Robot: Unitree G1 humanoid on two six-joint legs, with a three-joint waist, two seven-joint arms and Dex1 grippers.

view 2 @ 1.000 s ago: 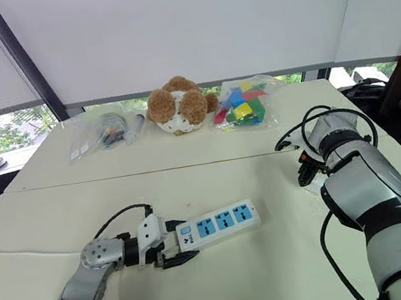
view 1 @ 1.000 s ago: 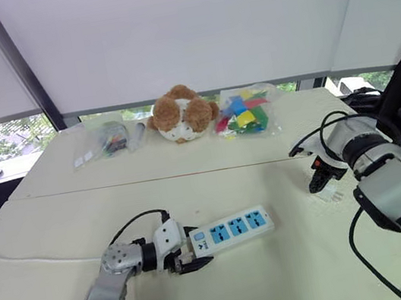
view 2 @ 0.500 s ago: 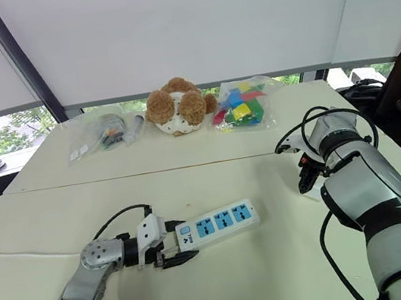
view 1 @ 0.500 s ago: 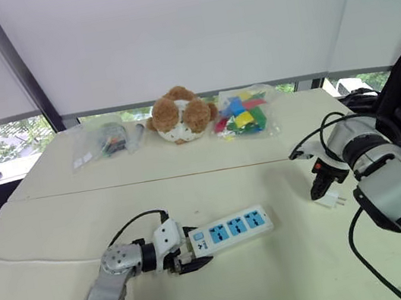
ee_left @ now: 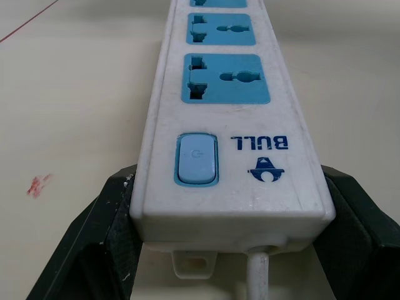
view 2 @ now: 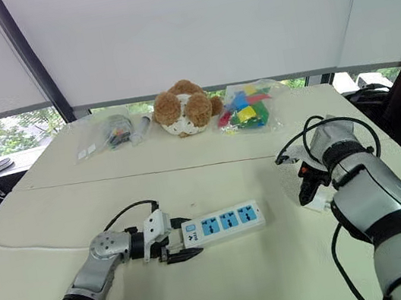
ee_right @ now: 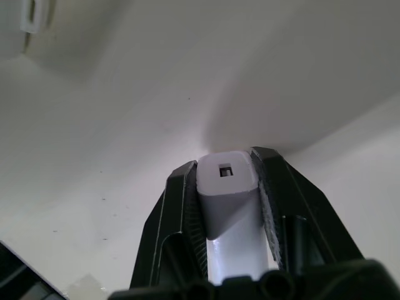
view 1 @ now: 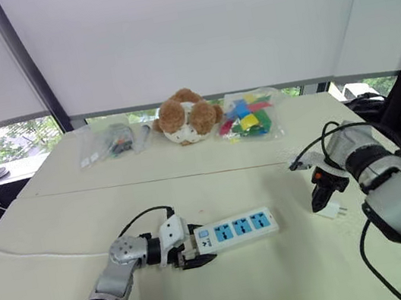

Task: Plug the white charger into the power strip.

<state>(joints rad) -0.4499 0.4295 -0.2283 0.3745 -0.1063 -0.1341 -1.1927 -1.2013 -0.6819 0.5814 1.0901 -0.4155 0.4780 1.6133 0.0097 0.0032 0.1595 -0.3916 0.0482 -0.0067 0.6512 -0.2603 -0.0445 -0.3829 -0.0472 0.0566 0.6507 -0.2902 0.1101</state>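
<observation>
- We are clamping the switch end of the power strip (view 1: 237,228) with our left gripper (view 1: 188,253), its two black fingers (ee_left: 94,240) pressing either side of the bar, which is lying flat on the table (view 1: 285,290).
- Our right gripper (ee_right: 226,187) is pinching the white charger (ee_right: 228,194) at the table's right side, well apart from the strip, with the prongs showing below the fingers.
- We are judging this as the grasping step: charger in hand, not yet plugged.
- Next we are needing to let go of it at the table's right side, then grip it again.
</observation>
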